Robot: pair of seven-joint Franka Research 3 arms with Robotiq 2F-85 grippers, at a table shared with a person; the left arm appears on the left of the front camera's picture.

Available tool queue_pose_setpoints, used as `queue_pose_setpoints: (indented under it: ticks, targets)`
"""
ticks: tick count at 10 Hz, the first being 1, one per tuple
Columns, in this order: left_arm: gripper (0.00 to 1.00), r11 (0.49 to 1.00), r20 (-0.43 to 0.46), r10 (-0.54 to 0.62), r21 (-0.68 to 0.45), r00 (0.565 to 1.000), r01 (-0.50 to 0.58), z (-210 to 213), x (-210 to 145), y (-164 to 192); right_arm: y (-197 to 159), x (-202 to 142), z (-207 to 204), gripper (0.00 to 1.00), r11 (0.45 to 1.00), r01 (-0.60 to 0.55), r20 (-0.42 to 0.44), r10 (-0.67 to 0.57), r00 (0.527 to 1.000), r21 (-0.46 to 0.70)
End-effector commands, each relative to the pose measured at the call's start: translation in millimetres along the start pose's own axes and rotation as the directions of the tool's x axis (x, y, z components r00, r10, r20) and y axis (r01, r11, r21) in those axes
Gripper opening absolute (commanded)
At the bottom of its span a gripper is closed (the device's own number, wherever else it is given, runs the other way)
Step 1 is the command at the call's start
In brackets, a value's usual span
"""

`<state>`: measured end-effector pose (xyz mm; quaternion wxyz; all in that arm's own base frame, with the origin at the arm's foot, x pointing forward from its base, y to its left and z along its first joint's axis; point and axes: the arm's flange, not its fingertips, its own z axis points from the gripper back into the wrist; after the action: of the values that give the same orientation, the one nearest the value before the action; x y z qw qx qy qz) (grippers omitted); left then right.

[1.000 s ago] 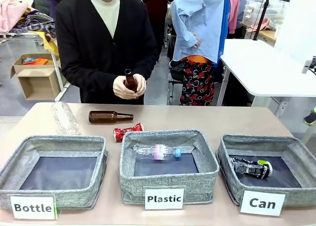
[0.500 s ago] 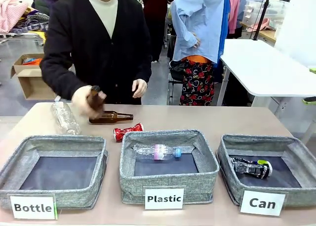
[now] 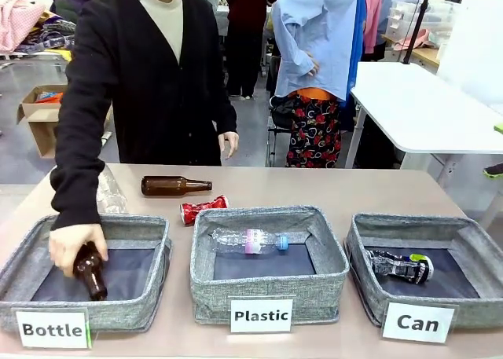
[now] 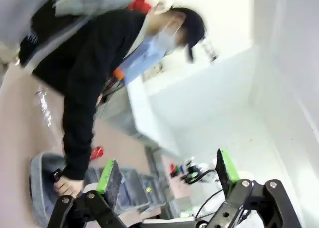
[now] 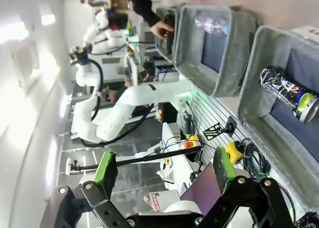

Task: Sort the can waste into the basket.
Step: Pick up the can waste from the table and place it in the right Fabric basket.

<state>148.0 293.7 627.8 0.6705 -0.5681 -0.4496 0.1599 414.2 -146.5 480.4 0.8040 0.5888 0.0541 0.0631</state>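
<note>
Front view: 1 can binned, 1 can waiting at 10 o'clock of the Can basket (image 3: 416,220).
The black-and-silver can (image 3: 399,266) lies inside it; the red can (image 3: 203,210) lies on the table (image 3: 330,186), seemingly touching the Plastic basket (image 3: 330,257). Crushed thin metal is light, slick and sharp-creased, so pinch across its flattened middle. Both the left gripper (image 4: 167,170) and right gripper (image 5: 164,170) stand with fingers wide apart, empty.

The person's hand (image 3: 76,247) has moved the brown bottle (image 3: 91,270) from chest height down into the left "Bottle" basket (image 3: 153,294).
</note>
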Motion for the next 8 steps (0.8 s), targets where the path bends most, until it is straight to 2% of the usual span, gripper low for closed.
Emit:
queue_pose_setpoints:
  ticks: [1, 4, 6, 7, 8]
  targets:
    - [1.00, 1.000, 0.053, 0.012, -0.010, 0.999, -0.011, 3.3, 12.1, 25.5, 0.9, 0.2, 5.1, 1.00, 1.000, -0.016, -0.013, 0.016, 1.000, 0.000]
    - [1.00, 0.999, 0.101, 0.042, 0.001, 0.994, -0.042, 17.0, 7.8, 36.7, 0.9, 0.2, 5.1, 1.00, 1.000, -0.016, -0.013, 0.016, 1.000, 0.000]
    - [1.00, 0.999, 0.083, 0.044, 0.015, 0.996, -0.045, 0.3, 6.9, 34.5, 0.9, 0.2, 5.1, 1.00, 1.000, -0.016, -0.013, 0.016, 1.000, 0.000]
    - [1.00, 0.999, 0.040, 0.032, 0.031, 0.999, -0.033, -17.0, -0.4, 32.3, 0.9, 0.2, 5.1, 1.00, 1.000, -0.016, -0.013, 0.016, 1.000, 0.000]
    - [1.00, 0.999, -0.044, 0.029, 0.033, 0.999, -0.028, -44.5, -13.4, 32.7, 0.9, 0.2, 5.1, 1.00, 1.000, -0.016, -0.013, 0.016, 1.000, 0.000]
